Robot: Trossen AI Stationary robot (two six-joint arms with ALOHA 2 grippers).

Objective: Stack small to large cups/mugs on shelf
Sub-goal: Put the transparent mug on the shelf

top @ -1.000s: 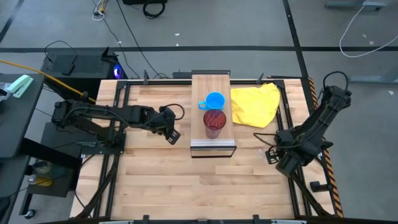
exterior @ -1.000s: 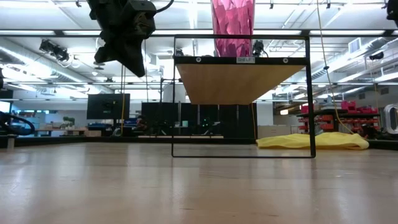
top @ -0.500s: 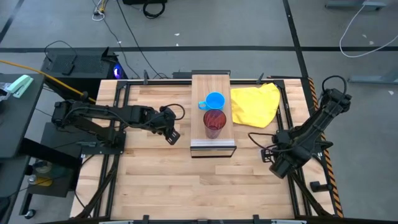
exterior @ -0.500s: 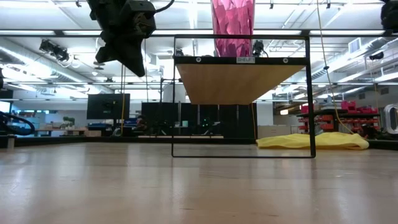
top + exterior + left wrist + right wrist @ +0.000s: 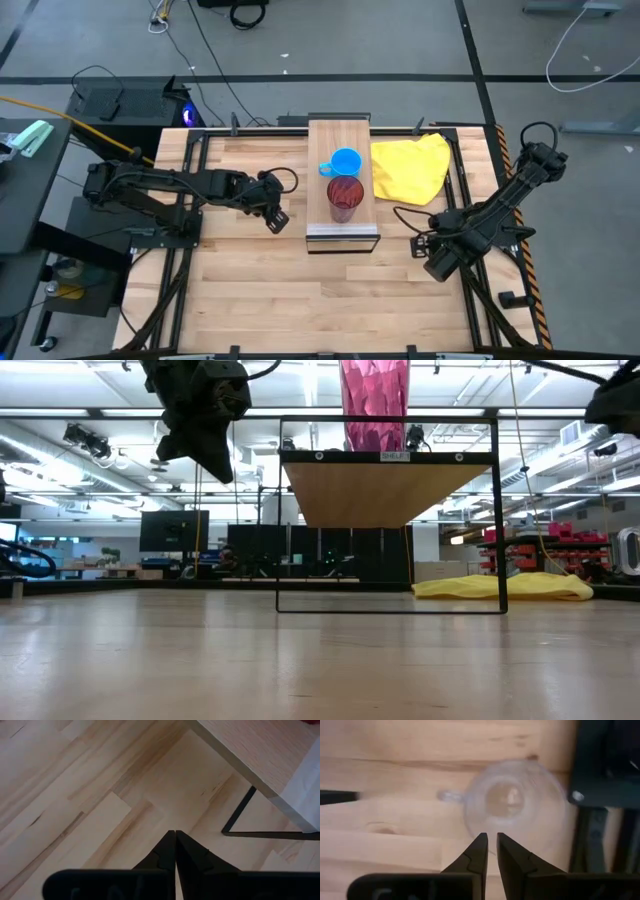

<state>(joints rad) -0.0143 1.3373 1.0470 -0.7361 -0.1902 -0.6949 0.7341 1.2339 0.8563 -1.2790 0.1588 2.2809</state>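
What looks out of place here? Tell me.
The glass cup sits on the table just ahead of the right gripper, off the shelf where the tumbler and mug stand. Nothing looks spilled or tipped.

the one thing with writing that i can see is a small white label [image 5: 395, 456] on the near edge of the shelf [image 5: 385, 488], in the low view under the red tumbler [image 5: 374, 390]. it seems to say "shelf", but the letters are too small for me to be sure.
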